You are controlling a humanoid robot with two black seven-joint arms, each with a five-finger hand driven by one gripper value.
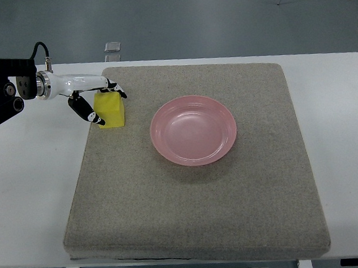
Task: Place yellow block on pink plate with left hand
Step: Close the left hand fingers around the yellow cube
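Note:
A yellow block (111,109) stands on the grey mat (196,188), left of the pink plate (193,130). My left hand (100,101) comes in from the left edge and wraps the block: fingers run along its far top edge, the thumb (85,111) lies against its near left side. The block rests on the mat, about a hand's width from the plate's left rim. The plate holds nothing. The right arm does not show.
The mat lies on a white table (22,196) whose bare top shows at left and right. A small clear object (112,48) sits at the table's far edge behind the mat. Grey floor lies beyond.

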